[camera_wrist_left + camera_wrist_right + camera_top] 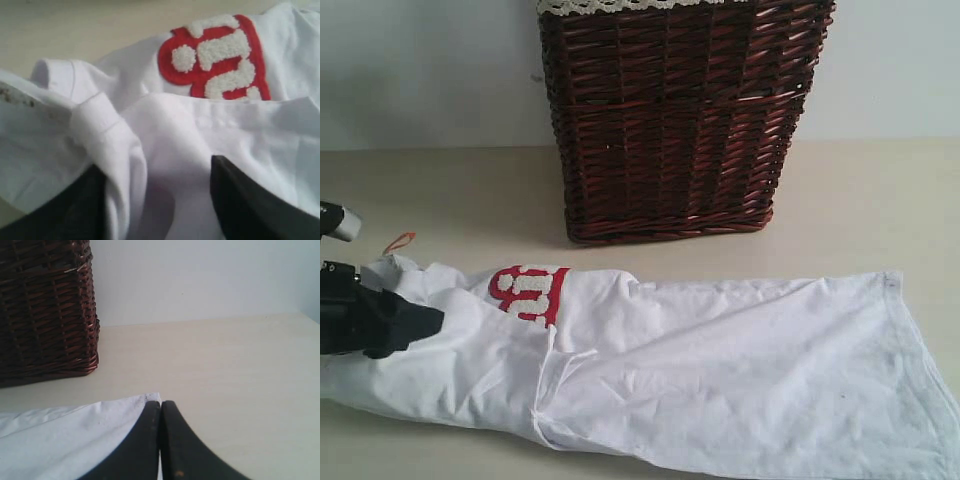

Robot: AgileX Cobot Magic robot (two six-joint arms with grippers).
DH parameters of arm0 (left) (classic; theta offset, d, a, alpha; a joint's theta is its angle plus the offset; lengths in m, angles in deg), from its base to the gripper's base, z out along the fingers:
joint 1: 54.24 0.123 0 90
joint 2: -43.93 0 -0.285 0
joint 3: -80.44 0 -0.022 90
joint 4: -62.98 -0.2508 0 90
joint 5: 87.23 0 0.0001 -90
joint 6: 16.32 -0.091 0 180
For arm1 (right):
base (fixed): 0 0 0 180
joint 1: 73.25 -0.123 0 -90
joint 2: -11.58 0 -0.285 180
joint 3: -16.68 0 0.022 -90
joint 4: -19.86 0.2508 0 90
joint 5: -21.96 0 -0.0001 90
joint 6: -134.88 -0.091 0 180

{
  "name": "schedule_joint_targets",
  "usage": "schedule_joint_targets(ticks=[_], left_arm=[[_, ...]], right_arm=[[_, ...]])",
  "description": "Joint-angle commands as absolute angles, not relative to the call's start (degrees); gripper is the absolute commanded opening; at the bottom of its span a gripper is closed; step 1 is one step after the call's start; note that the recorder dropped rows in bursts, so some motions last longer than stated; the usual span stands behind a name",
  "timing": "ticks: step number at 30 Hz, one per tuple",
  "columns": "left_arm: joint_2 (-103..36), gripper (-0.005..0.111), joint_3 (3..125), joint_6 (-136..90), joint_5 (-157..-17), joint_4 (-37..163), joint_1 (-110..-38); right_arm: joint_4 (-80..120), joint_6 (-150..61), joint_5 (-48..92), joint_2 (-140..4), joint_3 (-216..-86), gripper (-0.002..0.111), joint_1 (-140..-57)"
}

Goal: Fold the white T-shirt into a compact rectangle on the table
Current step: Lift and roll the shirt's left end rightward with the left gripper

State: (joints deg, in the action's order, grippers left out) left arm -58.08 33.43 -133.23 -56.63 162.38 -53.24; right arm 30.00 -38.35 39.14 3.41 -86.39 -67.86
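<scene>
The pale beige worktop [880, 190] fills the scene from edge to edge, with a pale grey-blue wall [420, 70] rising behind it. Stretched across its near part lies the white T-shirt [720, 370]. It is folded into a long, wrinkled band that runs from the left edge of the exterior view to the right edge. The band is wider at the right end, where a stitched hem shows.

Behind the shirt, well apart from it, a dark wicker basket [670, 120] stands upright on the worktop against the wall.

The left pincer [155, 166] sits over the shirt's left end, its dark body lying on the cloth in the exterior view. Its two black fingers [250, 210] stand apart. White cloth and a rolled ridge of fabric lie in the gap, and nothing is squeezed between them.

The right pincer [160, 404] is out of the exterior view. In its own wrist view its fingers are pressed together with only a thin line between them. The tips show just by the hem corner of the shirt, and no cloth is visibly caught in them.

Fuzzy white letters [530, 292] outlined in red sit on the shirt near its left end, partly tucked under a fold. White lace trim [620, 6] edges the basket's top. A small orange tag [400, 241] pokes out onto the worktop beside the shirt's far left corner.
</scene>
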Motion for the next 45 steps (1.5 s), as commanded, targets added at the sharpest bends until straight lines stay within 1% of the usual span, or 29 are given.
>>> schedule_joint_targets(ticks=[1, 7, 14, 18, 20, 21, 23, 25, 27, 28, 39, 45], left_arm=[[-59.2, 0.065, 33.9, -133.4, -54.8, 162.9, -53.6], [-60.3, 0.064, 33.9, -129.4, -54.5, 161.9, -53.6], [-60.6, 0.064, 33.9, -127.4, -50.3, 156.5, -53.6], [-62.2, 0.064, 33.9, -126.9, -56.0, 157.0, -53.6], [-63.2, 0.061, 33.9, -127.5, -60.3, 158.9, -53.6], [-63.4, 0.057, 33.9, -128.4, -61.5, 160.1, -53.6], [-63.5, 0.045, 33.9, -130.1, -62.9, 162.2, -53.6], [-63.5, 0.027, 33.9, -131.3, -62.8, 162.9, -53.6], [-63.5, 0.006, 33.9, -132.6, -62.5, 162.9, -53.6], [-63.5, 0.000, 33.9, -133.7, -62.6, 162.9, -53.6], [-61.8, 0.000, 33.9, -135.9, -72.4, 162.9, -53.0], [-58.5, 0.000, 33.9, -135.4, -70.5, 162.9, -49.8]], right_arm=[[30.0, -38.1, 38.6, 3.8, -86.1, 0.000, -67.9], [30.0, -38.1, 38.6, 3.8, -86.1, 0.000, -67.9], [30.0, -38.1, 38.6, 3.8, -86.1, 0.000, -67.9], [30.0, -38.1, 38.6, 3.8, -86.1, 0.000, -67.9], [30.0, -38.1, 38.6, 3.8, -86.1, 0.000, -67.9], [30.0, -38.1, 38.6, 3.8, -86.1, 0.000, -67.9], [30.0, -38.1, 38.6, 3.8, -86.1, 0.000, -67.9], [30.0, -38.1, 38.6, 3.8, -86.1, 0.000, -67.9], [30.0, -38.1, 38.6, 3.8, -86.1, 0.000, -67.9], [30.0, -38.1, 38.6, 3.8, -86.1, 0.000, -67.9], [30.0, -38.1, 38.6, 3.8, -86.1, 0.000, -67.9], [30.0, -38.1, 38.6, 3.8, -86.1, 0.000, -67.9]])
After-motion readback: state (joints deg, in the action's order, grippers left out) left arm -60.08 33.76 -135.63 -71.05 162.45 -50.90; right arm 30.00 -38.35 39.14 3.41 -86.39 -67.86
